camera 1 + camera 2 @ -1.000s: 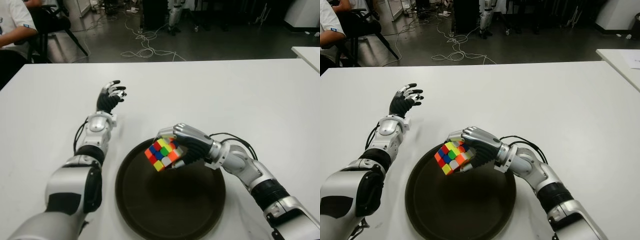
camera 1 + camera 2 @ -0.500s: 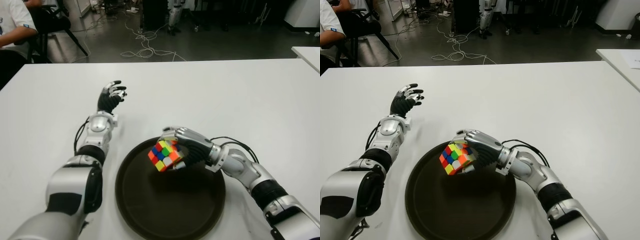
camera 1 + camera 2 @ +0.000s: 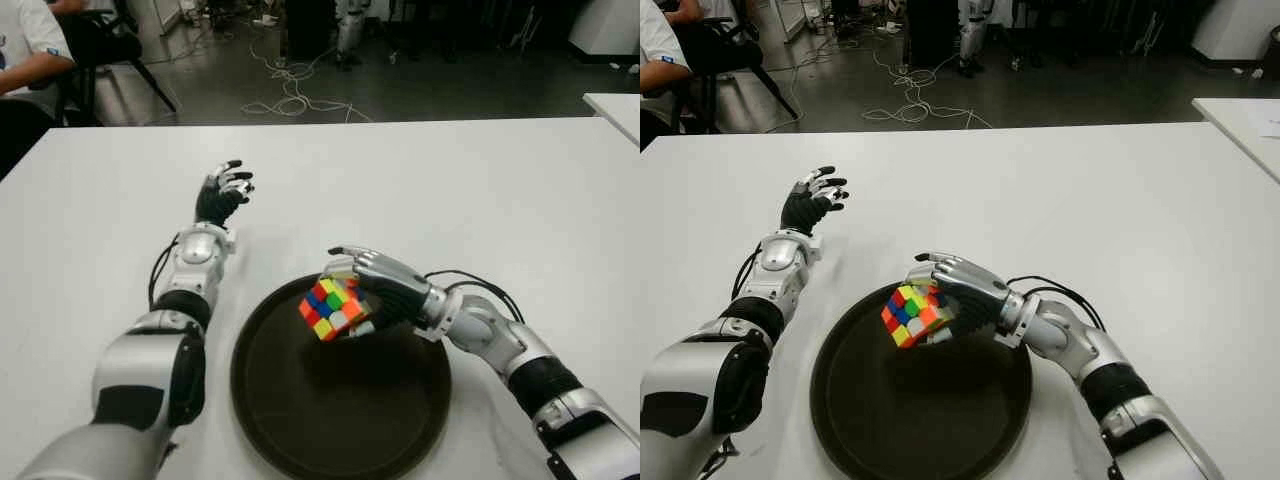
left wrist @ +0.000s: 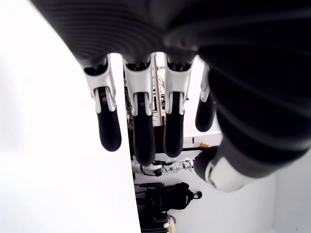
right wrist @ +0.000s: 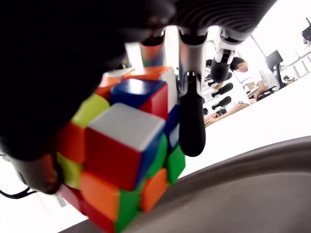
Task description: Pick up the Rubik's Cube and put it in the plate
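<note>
the right hand point(image 3: 375, 290) grips the rubik's cube point(image 3: 331, 308) over the dark plate's point(image 3: 340, 420) far rim; the left hand point(image 3: 222, 192) shows beside it, fingers relaxed.

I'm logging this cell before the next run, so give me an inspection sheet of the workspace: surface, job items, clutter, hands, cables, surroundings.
Surface: white table, bare apart from the job's things and the arms.
Job's things: Rubik's Cube held over the far part of the dark round plate; contact with the plate cannot be told.
Clutter: nothing seen.
Hands: right hand grasps the cube over the plate; left hand shows beyond the plate on its left, fingers relaxed, empty.
Cables: black cable loops along the right forearm; loose white cables on the floor beyond the table.
Surroundings: seated person at far left; second table corner at right.
</note>
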Motion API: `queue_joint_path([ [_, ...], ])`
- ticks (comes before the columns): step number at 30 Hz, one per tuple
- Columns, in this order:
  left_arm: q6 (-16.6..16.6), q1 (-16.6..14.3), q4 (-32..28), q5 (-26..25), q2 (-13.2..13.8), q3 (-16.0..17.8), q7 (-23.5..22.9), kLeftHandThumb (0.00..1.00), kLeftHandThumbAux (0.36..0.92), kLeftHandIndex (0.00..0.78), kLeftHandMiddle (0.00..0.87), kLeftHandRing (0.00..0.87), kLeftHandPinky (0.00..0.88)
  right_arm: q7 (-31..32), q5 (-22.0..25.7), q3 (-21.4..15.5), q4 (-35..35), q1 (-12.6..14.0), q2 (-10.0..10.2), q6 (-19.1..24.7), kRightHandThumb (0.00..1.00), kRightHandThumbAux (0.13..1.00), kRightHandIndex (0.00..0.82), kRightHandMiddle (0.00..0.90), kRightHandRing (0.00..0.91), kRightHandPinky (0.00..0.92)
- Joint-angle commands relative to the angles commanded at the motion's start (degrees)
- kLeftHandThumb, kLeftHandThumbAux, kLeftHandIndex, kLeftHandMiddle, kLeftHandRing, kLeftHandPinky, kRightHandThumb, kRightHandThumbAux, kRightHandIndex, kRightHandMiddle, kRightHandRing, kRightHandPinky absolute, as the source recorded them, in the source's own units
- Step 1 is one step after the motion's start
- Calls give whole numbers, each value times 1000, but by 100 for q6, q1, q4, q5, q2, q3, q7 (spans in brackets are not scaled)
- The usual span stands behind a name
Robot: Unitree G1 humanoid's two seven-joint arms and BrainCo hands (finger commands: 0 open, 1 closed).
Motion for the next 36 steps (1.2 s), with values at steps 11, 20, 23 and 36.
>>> queue_joint_path([
  [11, 21, -17, 8, -19, -12, 20, 7, 502, 722, 209, 303, 318, 301, 4, -52, -7, -14, -99, -87, 110, 48, 492, 0, 0, 0, 0],
  [20, 44, -24, 7, -54, -12, 51, -20, 510, 733, 205, 298, 320, 320, -64, -165, -20, -104, -155, -147, 210, 87, 509, 0, 0, 0, 0],
  [23, 40, -23, 5, -53, -11, 48, -25, 489, 737, 207, 299, 318, 321, -85, -191, -16, -147, -147, -161, 262, 81, 506, 0, 0, 0, 0],
  [36, 3, -16, -6, -98, -22, 92, -93, 517, 724, 212, 302, 326, 331, -106, -284, 15, -234, -195, -249, 473, 88, 505, 0, 0, 0, 0],
])
